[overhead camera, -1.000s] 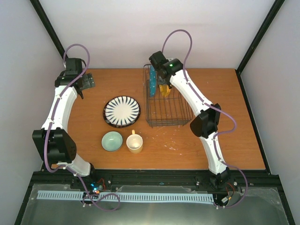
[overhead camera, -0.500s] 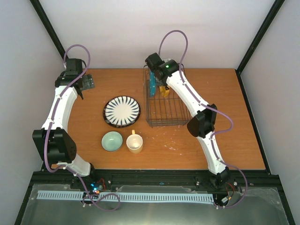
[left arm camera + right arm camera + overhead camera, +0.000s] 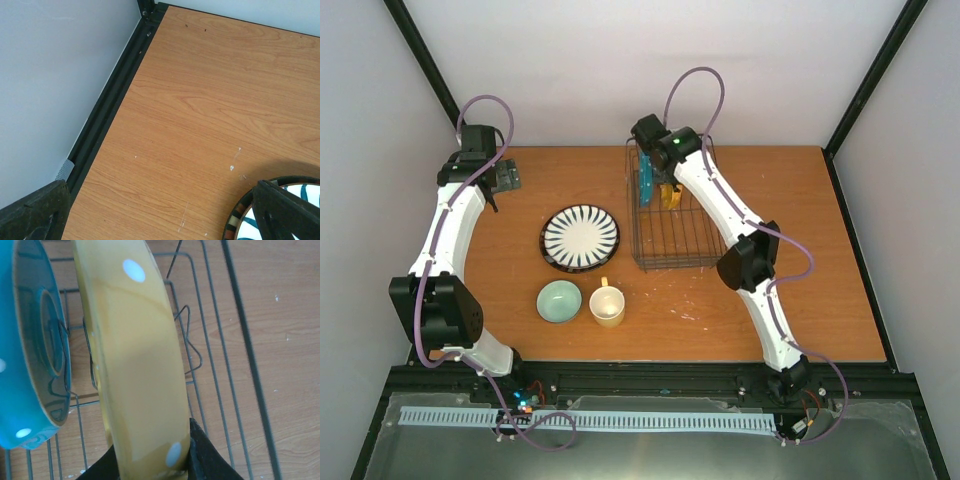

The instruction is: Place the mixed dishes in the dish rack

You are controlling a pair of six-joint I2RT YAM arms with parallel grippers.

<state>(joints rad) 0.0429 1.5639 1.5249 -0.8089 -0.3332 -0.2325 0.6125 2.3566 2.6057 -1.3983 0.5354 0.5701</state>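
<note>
Right claw (image 3: 150,465) clamped on yellow plate (image 3: 135,355), held on edge beside teal plate (image 3: 35,355) so dish rack (image 3: 672,262) wires hold it upright; left claw (image 3: 160,217) apart.

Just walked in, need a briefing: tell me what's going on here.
The right gripper, jaws shut on the yellow plate, holds it on edge in the dish rack beside the teal plate. The left gripper hangs open over the far left corner of the table. The striped plate, green bowl and mug sit outside the rack.
</note>
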